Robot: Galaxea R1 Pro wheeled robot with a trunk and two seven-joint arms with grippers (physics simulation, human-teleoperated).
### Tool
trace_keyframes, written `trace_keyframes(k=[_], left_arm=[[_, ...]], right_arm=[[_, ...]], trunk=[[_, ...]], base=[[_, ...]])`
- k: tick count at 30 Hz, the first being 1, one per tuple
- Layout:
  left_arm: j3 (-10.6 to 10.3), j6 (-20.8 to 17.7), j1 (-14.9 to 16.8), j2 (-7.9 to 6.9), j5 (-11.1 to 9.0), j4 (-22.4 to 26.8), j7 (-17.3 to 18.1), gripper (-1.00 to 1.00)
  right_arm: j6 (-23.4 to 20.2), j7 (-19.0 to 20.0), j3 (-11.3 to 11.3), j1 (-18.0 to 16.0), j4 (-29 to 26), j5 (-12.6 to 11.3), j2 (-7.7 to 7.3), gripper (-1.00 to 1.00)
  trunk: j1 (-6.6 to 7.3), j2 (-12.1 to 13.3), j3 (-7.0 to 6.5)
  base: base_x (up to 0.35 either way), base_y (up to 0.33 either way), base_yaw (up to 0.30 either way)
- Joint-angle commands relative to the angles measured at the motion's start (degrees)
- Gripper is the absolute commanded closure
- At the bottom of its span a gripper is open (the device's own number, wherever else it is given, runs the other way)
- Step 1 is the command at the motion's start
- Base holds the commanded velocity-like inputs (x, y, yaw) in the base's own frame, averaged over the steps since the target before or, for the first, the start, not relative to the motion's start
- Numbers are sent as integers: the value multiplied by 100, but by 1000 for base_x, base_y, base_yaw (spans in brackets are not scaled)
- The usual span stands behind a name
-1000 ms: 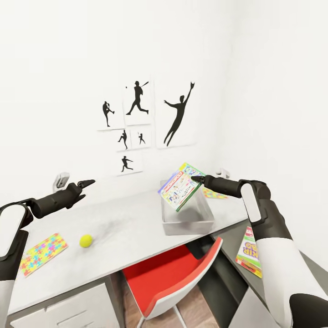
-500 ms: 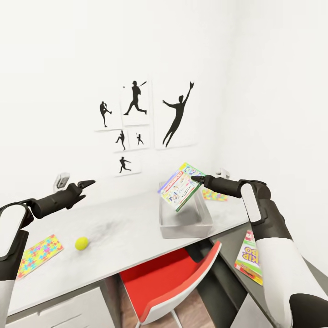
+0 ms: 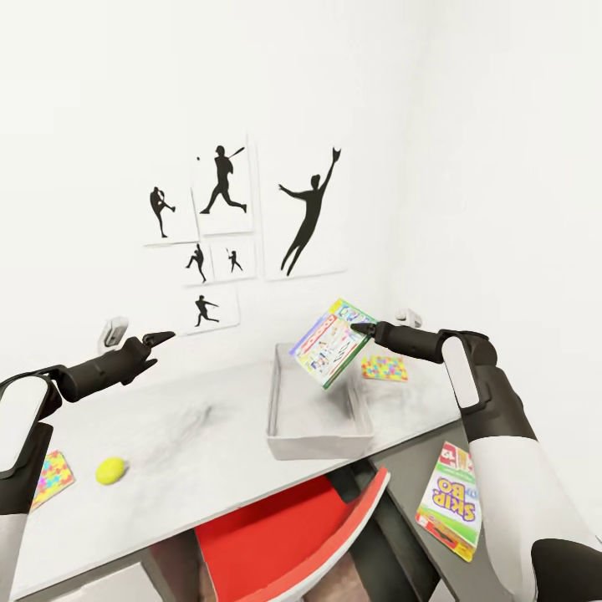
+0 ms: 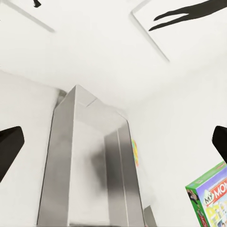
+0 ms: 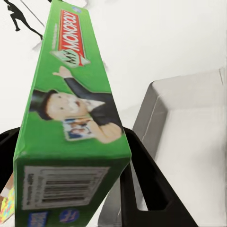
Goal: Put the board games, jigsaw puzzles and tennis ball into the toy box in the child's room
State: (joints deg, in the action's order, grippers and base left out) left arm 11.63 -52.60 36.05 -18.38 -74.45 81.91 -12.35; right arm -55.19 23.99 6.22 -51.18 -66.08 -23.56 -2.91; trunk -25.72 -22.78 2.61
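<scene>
The right tool (image 3: pixel 361 329) was clamped on the Monopoly box (image 3: pixel 331 343), holding it tilted in the air over the far end of the toy box (image 3: pixel 288 435). In the right wrist view the green edge of the box (image 5: pixel 71 113) sat pinched between the dark fingers (image 5: pixel 146 189), with the grey tray (image 5: pixel 189 142) open beneath.

Compared with a second earlier, the whole scene had slid leftward in the head view: the wall silhouettes (image 3: pixel 221 180), the tray and the tennis ball (image 3: pixel 110 471) all moved together, while both arms kept their place in the picture. I took that as the robot turning or rolling, not the things moving. The held box hung over the tray much as it had before, so the drop looked not yet done.

The left tool (image 3: pixel 159 338) hovered above the tabletop (image 3: pixel 209 435) with its fingers apart and nothing between them; its wrist view looked along the tray (image 4: pixel 85 161) towards the Monopoly box (image 4: pixel 213 198).

Still outside the tray lay the ball, a puzzle box (image 3: pixel 52 478) at the left edge, a second puzzle box (image 3: pixel 385 368) just beyond the tray, and the Skip-Bo box (image 3: pixel 451 500) on the darker section at right. To my eye the tray was empty, so most of the job remained.
</scene>
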Motion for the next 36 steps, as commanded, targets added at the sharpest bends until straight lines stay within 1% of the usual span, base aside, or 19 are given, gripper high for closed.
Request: trace_keyframes(k=[1,9,36], left_arm=[[3,-22,7,1,-61,4,-57,-100],[-2,-22,7,1,-61,1,-57,-100],[-3,-22,7,1,-61,0,-57,-100]], right_arm=[[-27,47,11,-5,-2,18,1,100],[-27,45,11,1,0,20,1,100],[-23,37,11,2,7,26,1,100]], trunk=[[-6,-13,14],[-6,-13,14],[-6,-13,14]], base=[[156,-136,81],[77,-68,188],[7,-6,279]])
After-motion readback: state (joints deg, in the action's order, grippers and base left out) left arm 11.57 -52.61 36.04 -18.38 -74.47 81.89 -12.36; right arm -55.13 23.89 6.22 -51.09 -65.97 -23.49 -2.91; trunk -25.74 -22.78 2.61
